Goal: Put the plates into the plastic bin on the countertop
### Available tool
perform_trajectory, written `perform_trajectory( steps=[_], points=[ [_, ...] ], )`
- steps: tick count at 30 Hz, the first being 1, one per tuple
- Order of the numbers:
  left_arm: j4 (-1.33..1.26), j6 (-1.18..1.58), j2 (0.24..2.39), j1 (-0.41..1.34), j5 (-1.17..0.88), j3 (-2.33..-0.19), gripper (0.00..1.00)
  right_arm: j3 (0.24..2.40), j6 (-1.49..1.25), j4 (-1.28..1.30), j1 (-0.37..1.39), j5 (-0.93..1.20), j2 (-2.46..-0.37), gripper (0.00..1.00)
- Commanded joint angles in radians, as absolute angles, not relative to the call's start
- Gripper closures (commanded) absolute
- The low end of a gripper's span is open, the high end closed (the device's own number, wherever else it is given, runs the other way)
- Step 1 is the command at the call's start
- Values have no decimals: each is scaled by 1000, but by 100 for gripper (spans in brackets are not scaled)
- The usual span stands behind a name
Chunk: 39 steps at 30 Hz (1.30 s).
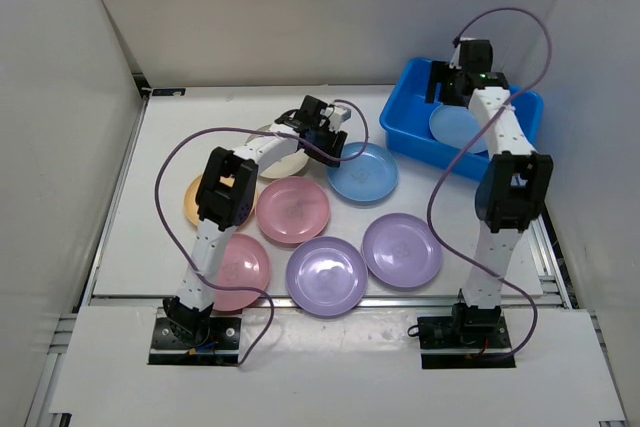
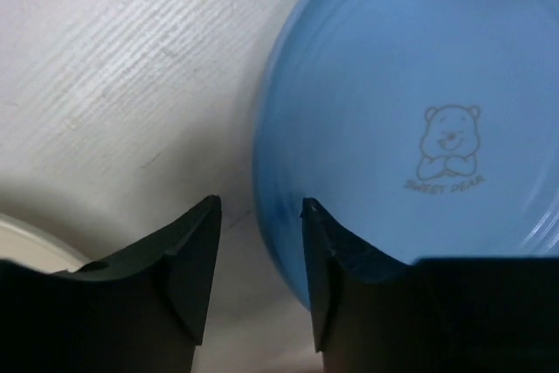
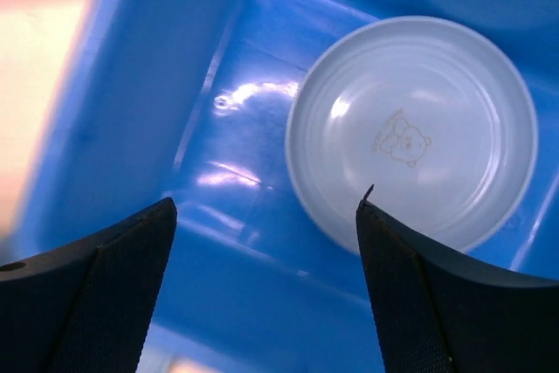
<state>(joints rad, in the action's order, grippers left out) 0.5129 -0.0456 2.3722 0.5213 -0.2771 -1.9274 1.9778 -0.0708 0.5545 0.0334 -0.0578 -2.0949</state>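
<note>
The blue plastic bin stands at the back right of the white countertop. A light blue plate lies flat on the bin's floor. My right gripper hangs open above it, holding nothing. My left gripper is open at the left rim of a second light blue plate on the countertop. One finger is over the plate, the other over bare table. In the top view my left gripper is at that plate and my right gripper is over the bin.
More plates lie on the countertop: cream, yellow-orange, pink, pink, purple and purple. White walls close in the sides and back. A metal rail runs along the right and front edge.
</note>
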Motion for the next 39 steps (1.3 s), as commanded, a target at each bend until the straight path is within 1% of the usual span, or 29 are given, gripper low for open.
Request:
perform_trajectory(
  steps=[1, 3, 4, 5, 8, 10, 11, 12, 18, 21, 22, 26, 29, 31, 32, 33, 34, 37, 38, 39],
  points=[
    [528, -28, 2381, 526, -301, -1957, 51, 1899, -135, 509, 28, 20, -1933, 13],
    [528, -12, 2381, 526, -301, -1960, 70, 1862, -153, 502, 28, 41, -1866, 12],
    [528, -12, 2381, 528, -304, -1960, 88, 1818, -156, 503, 31, 47, -1847, 12],
    [528, -6, 2378, 528, -301, -1960, 90, 1795, -156, 500, 28, 54, -1804, 11],
    [528, -9, 2329, 526, -281, -1945, 90, 1697, -144, 491, 31, 90, -1743, 11],
    [525, -12, 2249, 528, -255, -1925, 90, 1607, -117, 476, 37, 127, -1660, 10],
    [516, -12, 2249, 528, -246, -1911, 90, 1579, -117, 472, 43, 132, -1660, 10],
    [511, -15, 2194, 528, -233, -1896, 90, 1553, -92, 472, 49, 136, -1626, 10],
    [390, -9, 1976, 525, -251, -1737, 90, 1353, -12, 430, 123, 184, -1525, 10],
    [344, -9, 1899, 528, -294, -1683, 90, 1325, 37, 430, 159, 230, -1534, 10],
    [341, -12, 1893, 526, -331, -1681, 90, 1322, 44, 430, 166, 247, -1540, 10],
    [337, -9, 1865, 528, -374, -1672, 90, 1328, 71, 400, 218, 250, -1583, 12],
    [337, -9, 1856, 525, -380, -1663, 90, 1362, 66, 405, 224, 307, -1620, 27],
    [331, -6, 1850, 526, -388, -1660, 90, 1381, 57, 405, 221, 360, -1635, 54],
    [322, -6, 1847, 525, -387, -1657, 90, 1387, 49, 402, 221, 374, -1631, 69],
    [319, -6, 1841, 526, -385, -1652, 90, 1382, 43, 393, 221, 388, -1632, 88],
    [313, -9, 1835, 526, -384, -1654, 90, 1387, 38, 393, 221, 400, -1629, 100],
    [288, -6, 1832, 526, -362, -1660, 90, 1393, 26, 380, 215, 425, -1605, 100],
    [288, -9, 1835, 526, -344, -1669, 83, 1399, 5, 380, 209, 425, -1598, 100],
    [285, -6, 1835, 525, -335, -1684, 62, 1408, -30, 380, 193, 420, -1595, 100]
  ],
)
